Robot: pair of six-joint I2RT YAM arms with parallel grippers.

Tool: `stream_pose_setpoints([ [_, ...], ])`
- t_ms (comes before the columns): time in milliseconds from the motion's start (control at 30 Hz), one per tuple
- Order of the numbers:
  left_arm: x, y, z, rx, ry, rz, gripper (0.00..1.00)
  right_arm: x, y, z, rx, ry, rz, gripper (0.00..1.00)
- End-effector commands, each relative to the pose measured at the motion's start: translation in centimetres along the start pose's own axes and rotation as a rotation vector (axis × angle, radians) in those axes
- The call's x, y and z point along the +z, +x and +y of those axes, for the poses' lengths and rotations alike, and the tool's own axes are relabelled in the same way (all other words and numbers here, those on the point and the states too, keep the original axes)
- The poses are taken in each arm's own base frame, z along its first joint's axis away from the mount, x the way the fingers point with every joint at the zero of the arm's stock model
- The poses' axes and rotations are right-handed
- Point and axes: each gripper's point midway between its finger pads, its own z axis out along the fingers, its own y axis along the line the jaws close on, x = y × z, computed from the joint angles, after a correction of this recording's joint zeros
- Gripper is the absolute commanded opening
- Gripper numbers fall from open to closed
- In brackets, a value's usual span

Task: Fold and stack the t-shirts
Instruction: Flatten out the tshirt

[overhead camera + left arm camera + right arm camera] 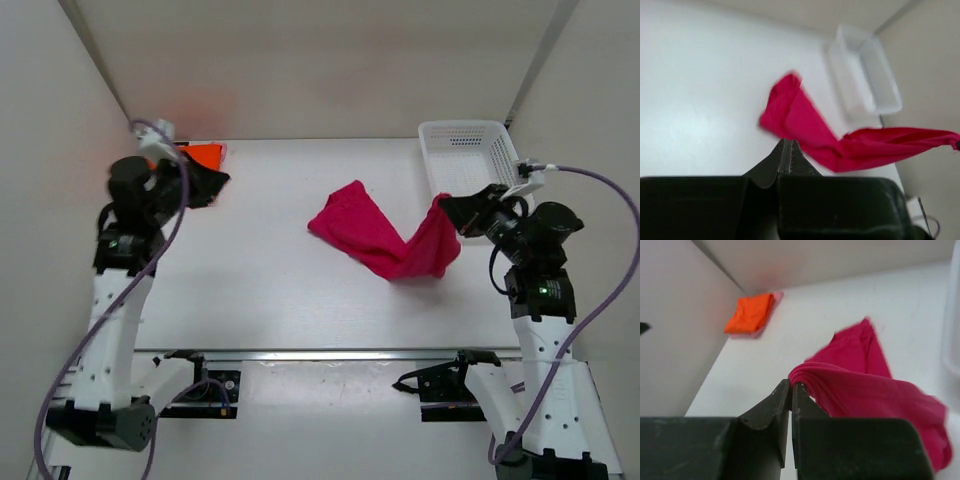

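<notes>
The right gripper [791, 385] is pinched shut on a bunched edge of the large deep magenta fabric t-shirt [375, 235], lifted just beside the white plastic mesh basket [455, 127]; the rest trails mid-table. I'd draw it left over the open white tabletop [250, 290] to spread it flat. Farther off, the left gripper [788, 142], closed on nothing, hangs by the folded bright orange t-shirt [749, 312] atop the light pink one [776, 296], in the far-left corner.

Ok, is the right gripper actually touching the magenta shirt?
Touching. The right wrist view shows the right gripper shut on a bunched fold of the magenta shirt; the top view shows that end raised up to it.
</notes>
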Motion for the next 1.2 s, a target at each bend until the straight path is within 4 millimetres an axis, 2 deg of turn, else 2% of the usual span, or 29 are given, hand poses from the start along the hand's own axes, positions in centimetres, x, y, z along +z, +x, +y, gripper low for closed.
stream_pose_setpoints([
  [0,6.1,10.7,3.4,-0.108,-0.065,0.302,0.00,0.7,6.5,-2.5,0.094,0.041,0.150,0.00],
  [33,7.0,12.0,3.0,-0.096,-0.064,0.335,0.08,0.5,7.1,-2.7,0.092,0.049,0.160,0.00],
  [100,10.7,14.7,3.1,-0.086,-0.068,0.433,0.22,0.6,9.2,-3.9,0.106,0.071,0.200,0.00],
  [133,11.6,16.2,2.6,-0.079,-0.055,0.485,0.28,0.5,9.6,-4.4,0.105,0.082,0.209,0.00],
  [167,13.6,17.5,2.7,-0.078,-0.055,0.534,0.36,0.5,10.4,-5.1,0.107,0.099,0.221,0.00],
  [200,15.5,18.9,2.0,-0.075,-0.033,0.576,0.41,0.5,10.9,-5.5,0.116,0.107,0.225,0.00],
  [233,16.2,19.9,1.3,-0.070,-0.017,0.605,0.44,0.6,11.2,-6.0,0.111,0.112,0.226,0.00],
  [300,19.3,21.9,1.0,-0.058,-0.013,0.645,0.47,0.5,12.6,-7.3,0.128,0.143,0.242,0.00],
  [333,20.0,22.4,0.4,-0.053,-0.010,0.646,0.47,0.6,12.6,-7.5,0.116,0.139,0.237,0.00],
  [400,22.3,23.6,0.3,-0.049,-0.018,0.668,0.48,0.6,13.7,-8.1,0.125,0.148,0.266,0.00],
  [433,23.0,24.8,0.3,-0.048,-0.024,0.689,0.50,0.7,14.0,-8.2,0.123,0.146,0.274,0.00],
  [467,23.9,24.4,-0.7,-0.040,0.004,0.673,0.51,0.8,14.4,-8.5,0.119,0.155,0.280,0.00],
  [500,24.8,25.0,-0.6,-0.033,0.000,0.680,0.52,0.8,14.7,-8.6,0.118,0.153,0.288,0.00],
  [533,25.4,26.2,-0.3,-0.028,-0.004,0.697,0.52,0.8,15.0,-8.8,0.120,0.157,0.294,0.00],
  [600,26.3,26.6,-1.3,-0.011,0.015,0.689,0.54,0.9,15.6,-9.0,0.131,0.154,0.308,0.00],
  [633,26.7,27.7,-0.8,-0.006,0.003,0.700,0.55,1.1,15.3,-8.7,0.129,0.141,0.305,0.00],
  [700,27.4,28.2,-0.9,0.008,-0.005,0.689,0.56,1.1,15.5,-9.1,0.125,0.150,0.307,0.00],
  [733,27.5,29.2,-0.7,0.020,-0.015,0.706,0.56,1.2,15.3,-8.9,0.121,0.143,0.306,0.00],
  [800,28.1,29.3,-0.7,0.041,-0.020,0.691,0.57,1.1,15.3,-8.9,0.118,0.142,0.300,0.00],
  [867,28.3,30.2,-0.8,0.066,-0.025,0.695,0.58,1.1,15.6,-9.2,0.110,0.152,0.307,0.01],
  [933,28.3,30.1,-0.6,0.050,-0.028,0.697,0.58,1.1,15.8,-9.2,0.120,0.156,0.320,0.00],
  [1000,27.9,31.3,-1.1,0.034,-0.012,0.731,0.56,1.2,15.7,-9.2,0.111,0.149,0.321,0.00],
  [1100,27.6,31.7,-0.8,0.052,-0.024,0.736,0.50,1.3,16.0,-9.1,0.118,0.146,0.329,0.00],
  [1133,27.5,31.6,-0.9,0.052,-0.029,0.738,0.45,1.3,15.7,-9.2,0.118,0.148,0.320,0.00],
  [1167,27.2,32.1,-1.4,0.050,-0.014,0.755,0.35,1.5,15.6,-9.1,0.121,0.142,0.316,0.00],
])
